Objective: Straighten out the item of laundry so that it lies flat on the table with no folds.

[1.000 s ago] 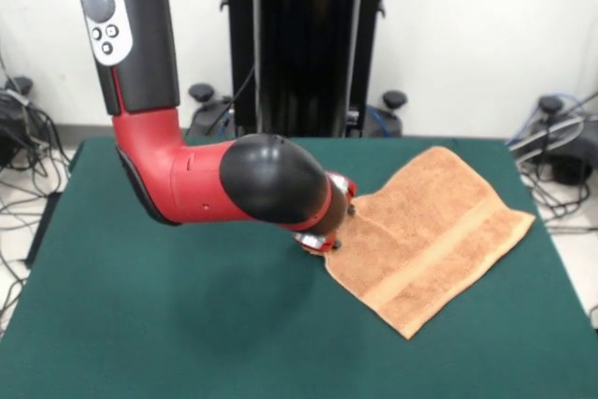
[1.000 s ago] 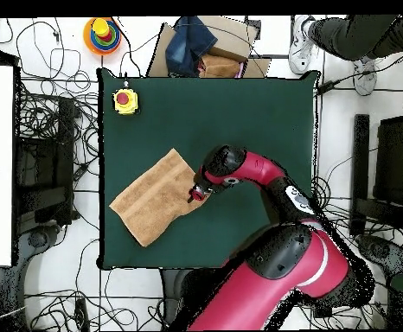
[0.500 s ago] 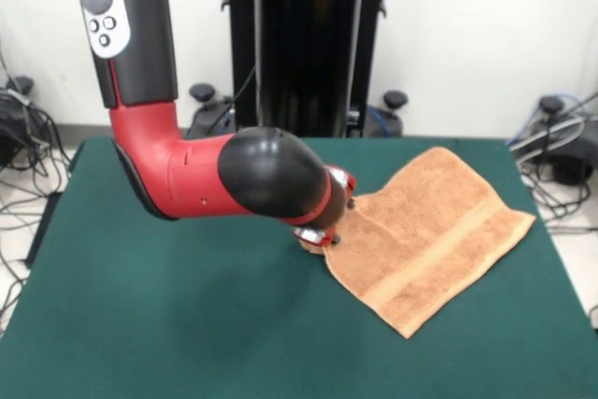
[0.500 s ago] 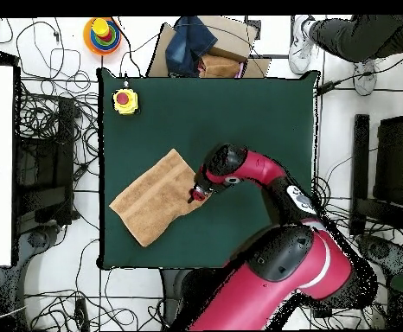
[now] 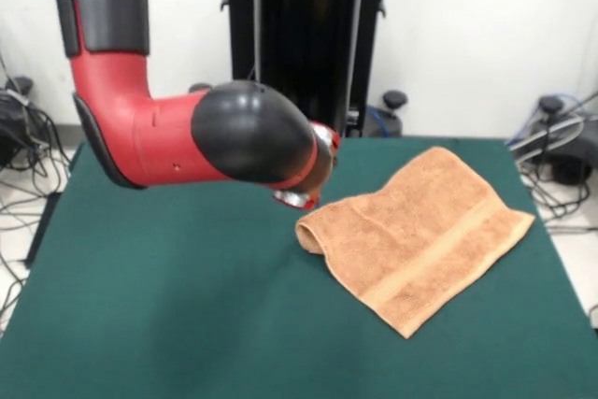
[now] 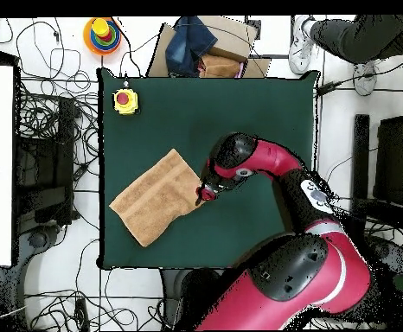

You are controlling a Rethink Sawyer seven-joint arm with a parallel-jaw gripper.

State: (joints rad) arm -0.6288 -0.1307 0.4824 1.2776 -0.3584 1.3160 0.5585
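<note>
While arm (image 5: 187, 142) hovers, towel (image 5: 420, 231) on table (image 5: 168, 306), 1 corner curled

- Robotics lab: red-and-black arm (image 5: 187, 137) over a green felt table (image 5: 140, 324).
- Cables tangled across the floor (image 6: 49, 121); yellow emergency-stop button (image 6: 124, 101) at the table's corner.

No legible text, label, brand, number or sign anywhere in either view.
</note>
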